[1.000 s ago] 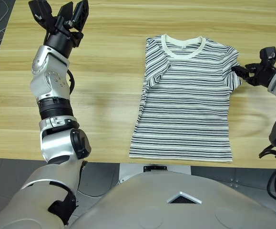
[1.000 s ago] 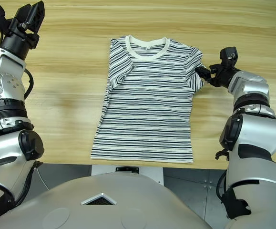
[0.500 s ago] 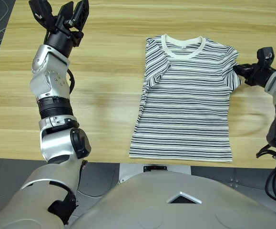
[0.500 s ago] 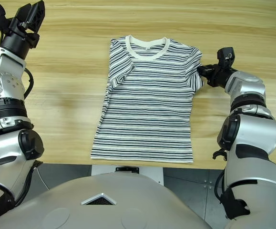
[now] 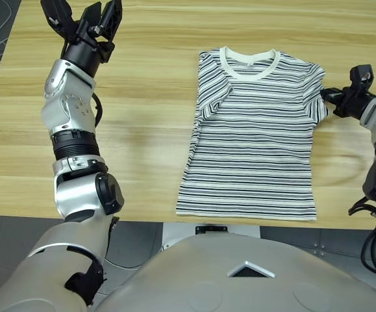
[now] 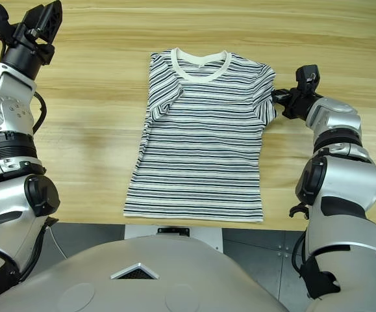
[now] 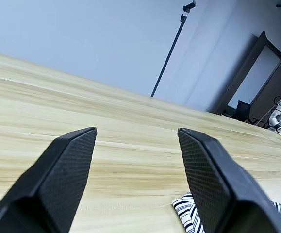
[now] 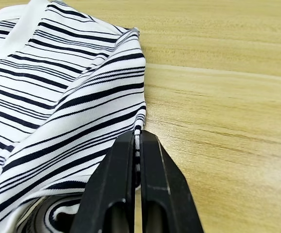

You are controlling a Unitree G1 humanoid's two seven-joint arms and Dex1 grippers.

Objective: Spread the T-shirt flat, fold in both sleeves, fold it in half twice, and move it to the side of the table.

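Between right fingers (image 8: 115, 191), sleeve hem of T-shirt (image 8: 57, 97).

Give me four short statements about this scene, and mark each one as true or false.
1. The right gripper is shut on the edge of the T-shirt sleeve. True.
2. The left gripper is shut. False: its fingers stand wide apart.
3. The collar points toward the robot. False: the collar points away and the hem is nearest the robot.
4. The T-shirt lies on a wooden table. True.
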